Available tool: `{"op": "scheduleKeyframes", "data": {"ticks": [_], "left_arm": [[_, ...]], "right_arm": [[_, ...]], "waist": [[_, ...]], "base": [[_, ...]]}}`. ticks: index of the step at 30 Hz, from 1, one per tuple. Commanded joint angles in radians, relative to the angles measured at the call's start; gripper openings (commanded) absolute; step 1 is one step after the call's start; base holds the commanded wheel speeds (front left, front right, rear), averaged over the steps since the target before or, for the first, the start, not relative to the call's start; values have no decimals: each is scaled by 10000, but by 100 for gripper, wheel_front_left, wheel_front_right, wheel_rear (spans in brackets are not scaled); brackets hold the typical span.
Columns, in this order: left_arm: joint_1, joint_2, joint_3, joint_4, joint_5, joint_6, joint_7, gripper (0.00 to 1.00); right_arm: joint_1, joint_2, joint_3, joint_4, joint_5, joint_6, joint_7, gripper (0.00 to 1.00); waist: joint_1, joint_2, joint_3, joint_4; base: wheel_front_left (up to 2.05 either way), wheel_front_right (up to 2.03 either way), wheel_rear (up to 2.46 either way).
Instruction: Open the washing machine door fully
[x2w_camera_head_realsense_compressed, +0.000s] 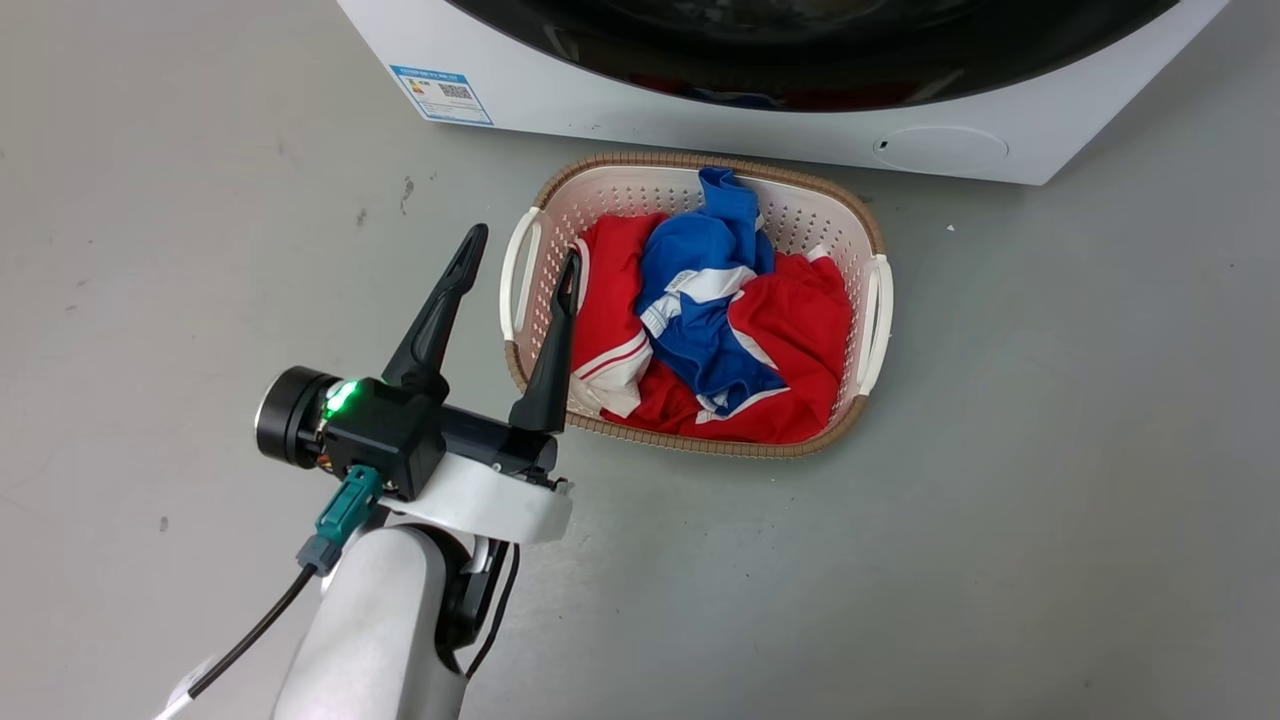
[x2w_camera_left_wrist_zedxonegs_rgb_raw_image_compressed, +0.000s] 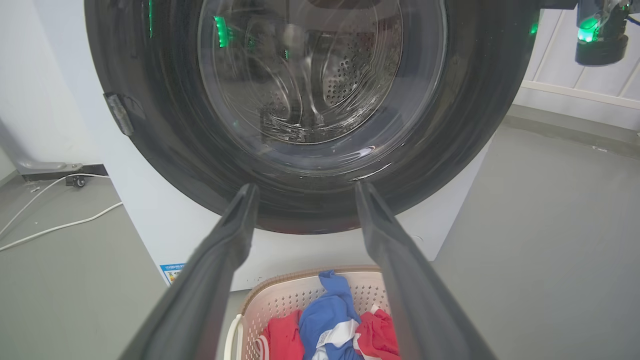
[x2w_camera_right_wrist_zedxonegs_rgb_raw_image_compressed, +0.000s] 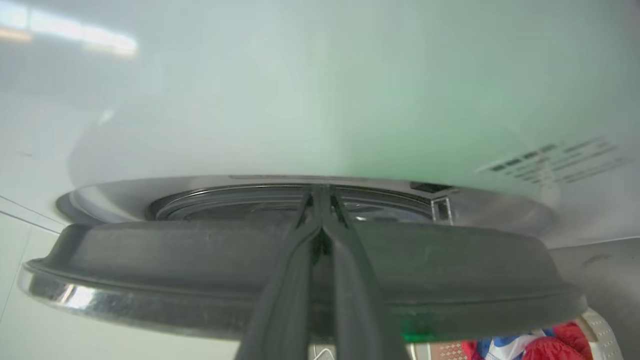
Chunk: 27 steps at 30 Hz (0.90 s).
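The washing machine door (x2w_camera_left_wrist_zedxonegs_rgb_raw_image_compressed: 165, 150) is a glossy black disc with a clear glass bowl at its centre, and it faces my left gripper (x2w_camera_left_wrist_zedxonegs_rgb_raw_image_compressed: 305, 189). That gripper (x2w_camera_head_realsense_compressed: 525, 247) is open and empty, hanging over the floor at the basket's left rim, well short of the door. The head view cuts off all but the door's lower edge (x2w_camera_head_realsense_compressed: 800, 70). From the right wrist I see the door (x2w_camera_right_wrist_zedxonegs_rgb_raw_image_compressed: 175, 255) edge-on, standing a little off the white machine front. My right gripper (x2w_camera_right_wrist_zedxonegs_rgb_raw_image_compressed: 320, 192) is shut, its fingers lying across the door's rim with the tips in that gap.
A wicker-rimmed laundry basket (x2w_camera_head_realsense_compressed: 700, 160) of red and blue clothes sits on the grey floor just in front of the machine. A small round white flap (x2w_camera_head_realsense_compressed: 940, 148) is low on the machine's front. White cables (x2w_camera_left_wrist_zedxonegs_rgb_raw_image_compressed: 60, 227) trail on the floor left of the machine.
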<state>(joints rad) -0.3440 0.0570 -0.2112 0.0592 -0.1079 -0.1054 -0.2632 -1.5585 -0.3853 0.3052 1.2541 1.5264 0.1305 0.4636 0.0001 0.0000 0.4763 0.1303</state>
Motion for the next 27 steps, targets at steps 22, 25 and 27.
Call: {"op": "scheduleKeyframes", "data": {"ticks": [22, 25, 27], "left_arm": [[243, -48, -21, 420, 64, -44, -23, 100], [400, -50, -26, 526, 42, -55, -22, 100], [527, -52, -35, 573, 12, -65, -22, 100]], "right_arm": [[2104, 182, 395, -1069, 275, 4, 3615, 0], [2685, 227, 397, -1482, 387, 4, 3935, 0], [3124, 253, 449, -1791, 407, 4, 4131, 0]], "waist": [[-1, 0, -1027, -320], [-1, 0, -1363, -324], [-1, 0, -1581, -312]], "base": [[0, 0, 0], [0, 0, 0], [0, 0, 0]]}}
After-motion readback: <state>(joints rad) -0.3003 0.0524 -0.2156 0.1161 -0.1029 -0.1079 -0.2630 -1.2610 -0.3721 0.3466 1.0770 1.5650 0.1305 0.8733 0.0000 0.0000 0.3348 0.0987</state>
